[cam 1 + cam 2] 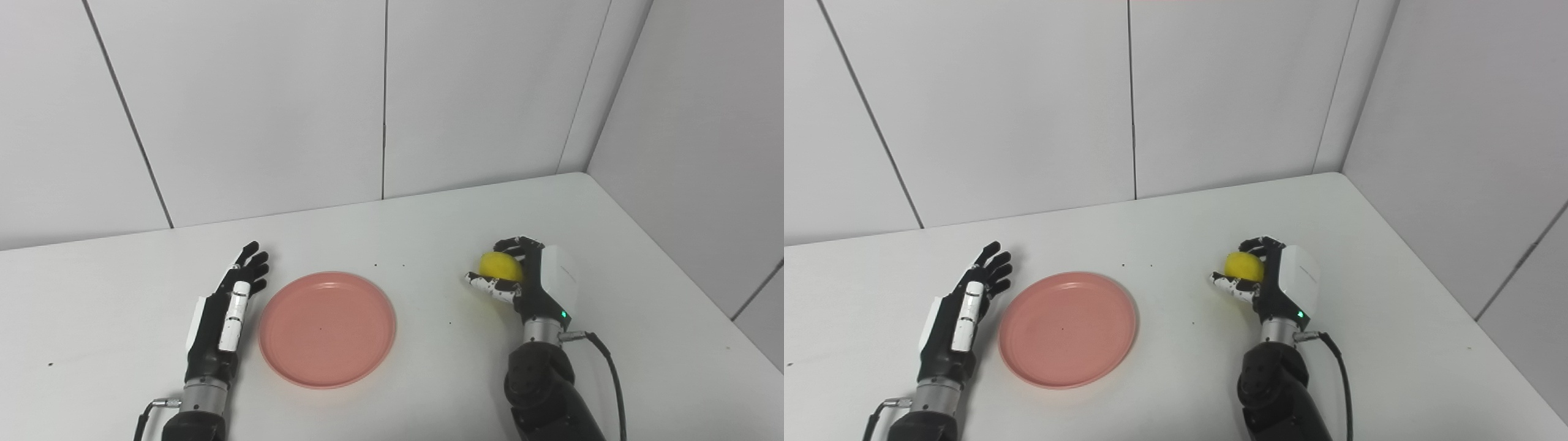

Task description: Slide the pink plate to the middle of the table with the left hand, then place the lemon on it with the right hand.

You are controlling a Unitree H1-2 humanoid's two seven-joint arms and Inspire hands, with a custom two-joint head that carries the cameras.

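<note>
The pink plate (327, 328) lies flat on the white table (429, 233), a little left of the middle, and holds nothing. My left hand (229, 306) rests just left of the plate's rim, fingers straight and apart, holding nothing. My right hand (527, 275) is to the right of the plate with its fingers and thumb closed around the yellow lemon (501, 266). The lemon sits in the hand at about table height. The same scene shows in the right eye view, with the plate (1067, 329) and the lemon (1244, 266).
White wall panels stand behind the table and along its right side (692, 153), meeting at the far right corner. A black cable (612, 373) runs from my right wrist. A few small dark specks dot the tabletop.
</note>
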